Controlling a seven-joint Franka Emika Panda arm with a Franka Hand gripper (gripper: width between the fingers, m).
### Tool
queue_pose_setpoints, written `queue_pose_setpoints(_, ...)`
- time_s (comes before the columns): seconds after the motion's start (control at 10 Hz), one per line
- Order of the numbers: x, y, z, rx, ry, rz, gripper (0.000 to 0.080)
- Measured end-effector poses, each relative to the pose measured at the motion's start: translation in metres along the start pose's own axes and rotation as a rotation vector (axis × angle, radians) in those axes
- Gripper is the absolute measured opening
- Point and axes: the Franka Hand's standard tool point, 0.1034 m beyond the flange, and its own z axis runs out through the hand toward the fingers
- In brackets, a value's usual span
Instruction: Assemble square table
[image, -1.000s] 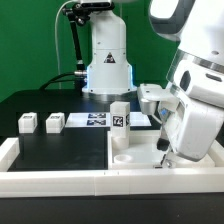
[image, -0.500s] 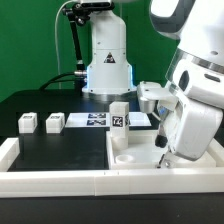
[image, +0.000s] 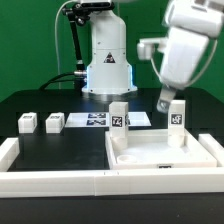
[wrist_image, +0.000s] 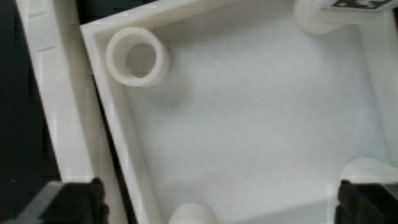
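Black surface (image: 60, 150), green backdrop. Slab (image: 165, 158) lies at the exterior view's right by the front bar (image: 50, 181). Upright legs (image: 119, 116) stand at its back corners, loose legs (image: 27, 123) close together at left. End effector (image: 168, 98) hovers above the slab, jaws wide, empty.

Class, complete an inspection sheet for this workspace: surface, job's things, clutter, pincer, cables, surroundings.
Surface: black table, white border bars along its edges.
Job's things: square slab; first upright leg and second upright leg stand on it; first loose leg and second loose leg rest on the table.
Clutter: marker board only.
Pincer: pincer open, empty, above the slab.
Cables: dark cable beside the arm's base.
Surroundings: green backdrop.
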Motion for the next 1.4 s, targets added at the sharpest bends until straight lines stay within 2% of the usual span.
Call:
queue_pose_setpoints(0.1,-0.011,-0.009,-0.009,0.014,-0.004,0.084,0.0649)
queue_pose_setpoints(0.2,-0.026,-0.024,-0.012,0.053,-0.032,0.171,0.0649)
queue_pose_setpoints(0.3,-0.038,-0.036,-0.011,0.08,-0.053,0.22,0.0649)
queue_pose_setpoints(0.4,-0.049,-0.043,-0.006,0.088,-0.044,0.221,0.0649)
queue_pose_setpoints(0.7,-0.052,-0.041,-0.003,0.09,-0.047,0.221,0.0649)
queue_pose_setpoints(0.9,-0.067,-0.036,0.001,0.096,-0.053,0.236,0.0649)
queue_pose_setpoints(1.0,-0.075,-0.035,0.004,0.088,-0.042,0.315,0.0649)
queue_pose_setpoints(1.1,-0.096,-0.046,0.009,0.085,-0.028,0.481,0.0649)
queue_pose_setpoints(1.2,-0.11,-0.06,0.013,0.106,-0.041,0.575,0.0649)
queue_pose_setpoints(1.3,-0.116,-0.062,0.013,0.11,-0.044,0.632,0.0649)
queue_pose_setpoints(1.4,-0.122,-0.068,0.017,0.128,-0.064,0.681,0.0649)
